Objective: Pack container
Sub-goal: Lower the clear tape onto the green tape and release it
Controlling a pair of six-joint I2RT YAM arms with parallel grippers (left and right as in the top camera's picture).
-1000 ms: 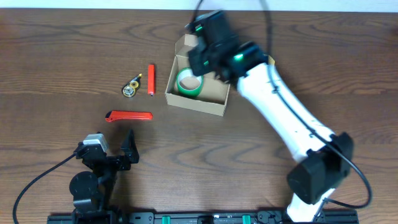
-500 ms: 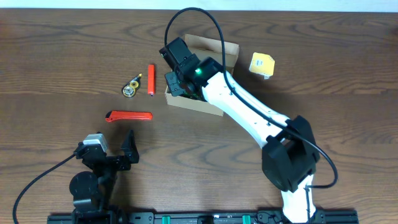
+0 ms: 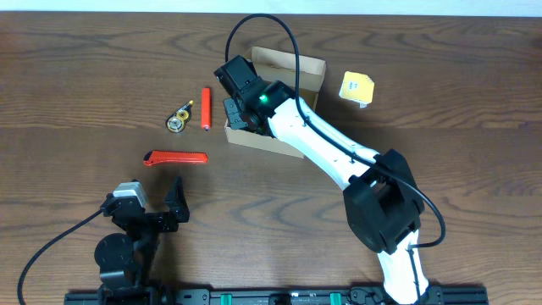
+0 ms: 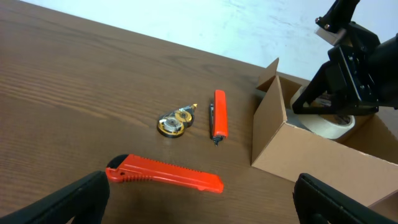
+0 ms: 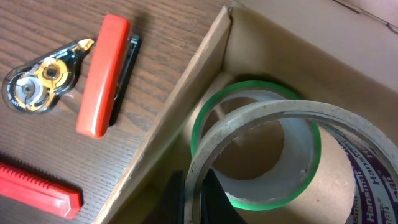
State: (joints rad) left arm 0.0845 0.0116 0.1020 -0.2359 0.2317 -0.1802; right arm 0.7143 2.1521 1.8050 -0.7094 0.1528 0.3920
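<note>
Surface (image 3: 76, 76): dark wood grain, carries all the loose items and the container
Left gripper (image 3: 154, 199): near edge of the surface, left of centre; jaws spread wide and holding nothing; both fingers stand clear of every item
Box cutter (image 3: 175, 158): orange, lies flat along the surface, just beyond the left gripper and apart from it
Correction tape dispenser (image 3: 178, 119): clear body with yellow reels; lies beyond the box cutter, near the red tool but not touching it
Red tool (image 3: 206, 108): slim, stick-shaped, with a black clip along one side; lies just left of the container wall
Container (image 3: 254, 138): tan cardboard box, centre of the surface towards the far edge; flap lid open and standing at the far side
Right gripper (image 5: 194, 202): reaches down into the left part of the container; jaws pinched on the wall of the clear tape roll
Clear tape roll (image 5: 364, 168): held inside the container, above the green one; contact between them cannot be told
Green tape roll (image 5: 249, 89): lies flat on the container floor
Yellow item (image 3: 356, 88): lies right of the container, apart from it
</note>
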